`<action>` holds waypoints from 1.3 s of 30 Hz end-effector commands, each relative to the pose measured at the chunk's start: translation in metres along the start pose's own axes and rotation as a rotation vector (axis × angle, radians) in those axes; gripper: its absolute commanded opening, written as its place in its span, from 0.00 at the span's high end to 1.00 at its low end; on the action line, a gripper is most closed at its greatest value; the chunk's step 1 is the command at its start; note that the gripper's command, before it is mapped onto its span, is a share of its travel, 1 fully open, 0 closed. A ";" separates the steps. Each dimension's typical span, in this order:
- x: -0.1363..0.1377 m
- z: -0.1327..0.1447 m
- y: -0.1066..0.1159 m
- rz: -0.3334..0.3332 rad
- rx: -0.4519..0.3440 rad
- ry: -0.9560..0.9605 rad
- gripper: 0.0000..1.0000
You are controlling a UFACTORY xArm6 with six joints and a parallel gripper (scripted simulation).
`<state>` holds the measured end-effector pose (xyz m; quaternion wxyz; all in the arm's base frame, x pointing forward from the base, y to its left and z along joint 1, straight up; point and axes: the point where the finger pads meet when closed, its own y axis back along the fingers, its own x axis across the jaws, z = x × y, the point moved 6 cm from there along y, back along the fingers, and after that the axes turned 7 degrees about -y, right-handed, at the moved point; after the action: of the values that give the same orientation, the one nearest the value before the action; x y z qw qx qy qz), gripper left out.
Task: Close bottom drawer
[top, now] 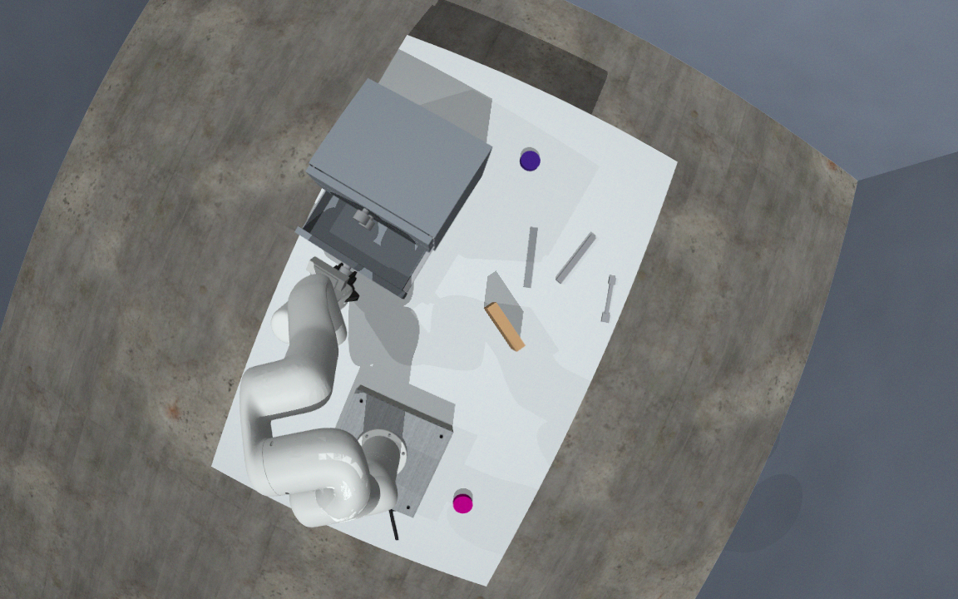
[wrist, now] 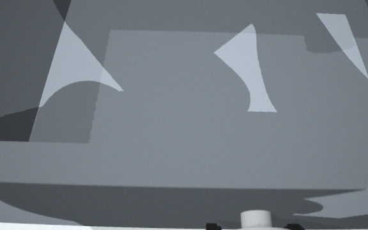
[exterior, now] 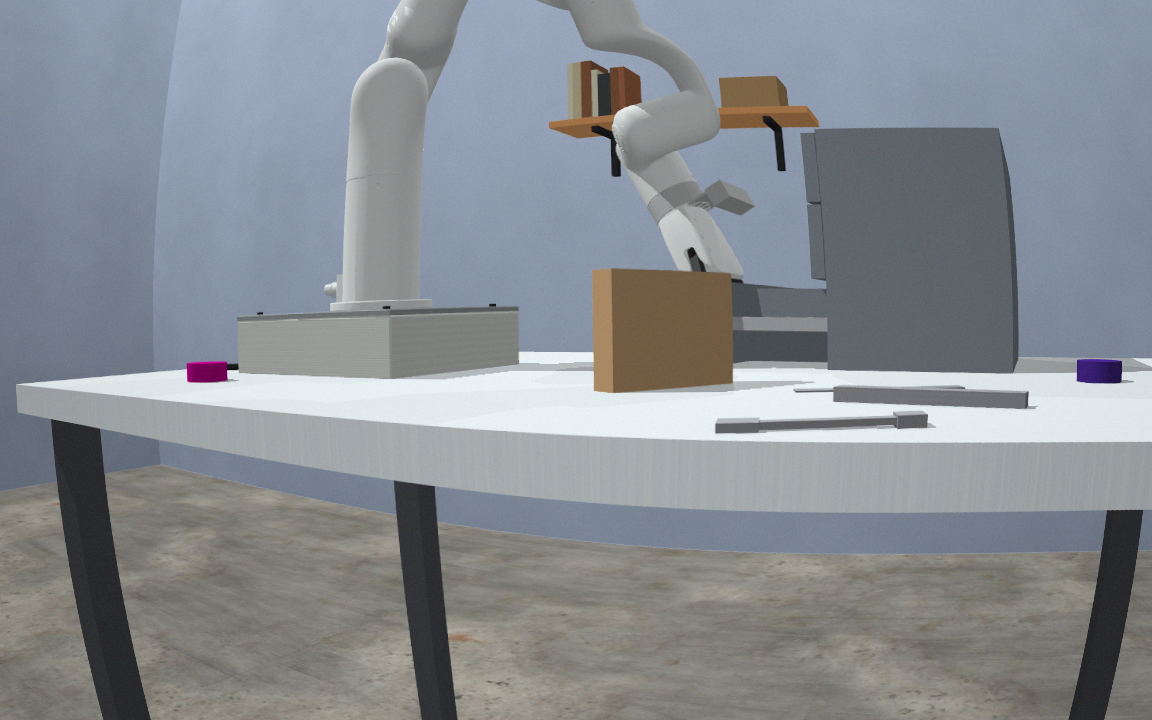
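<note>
Observed from left to right in the top view. Gripper [top: 343, 280] at the front panel of the bottom drawer [top: 363, 249], fingers open on either side of the drawer knob [wrist: 256, 219], which shows pale between the dark fingertips at the lower edge of the wrist view. Drawer projecting from the cabinet [top: 401, 164] near the table's [top: 616, 223] left edge; interior floor exposed, so judged well short of nine tenths shut. Right of the cabinet: an upright brown block [top: 505, 325], well apart, not in the drawer's path. Step in hand: the closing push. Next move calls for steady travel straight toward the cabinet along the drawer's line, then clean withdrawal, leaving the drawer at rest.
</note>
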<state>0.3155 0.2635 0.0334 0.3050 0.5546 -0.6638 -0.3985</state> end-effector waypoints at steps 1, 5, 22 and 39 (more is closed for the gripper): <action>0.001 0.004 0.001 -0.027 0.074 -0.008 1.00; 0.001 0.005 0.000 -0.029 0.091 -0.009 1.00; 0.000 -0.002 -0.004 -0.029 0.093 -0.009 1.00; -0.005 -0.047 -0.029 -0.029 0.093 -0.009 1.00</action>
<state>0.3534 0.2587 0.0307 0.2718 0.5761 -0.6739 -0.3743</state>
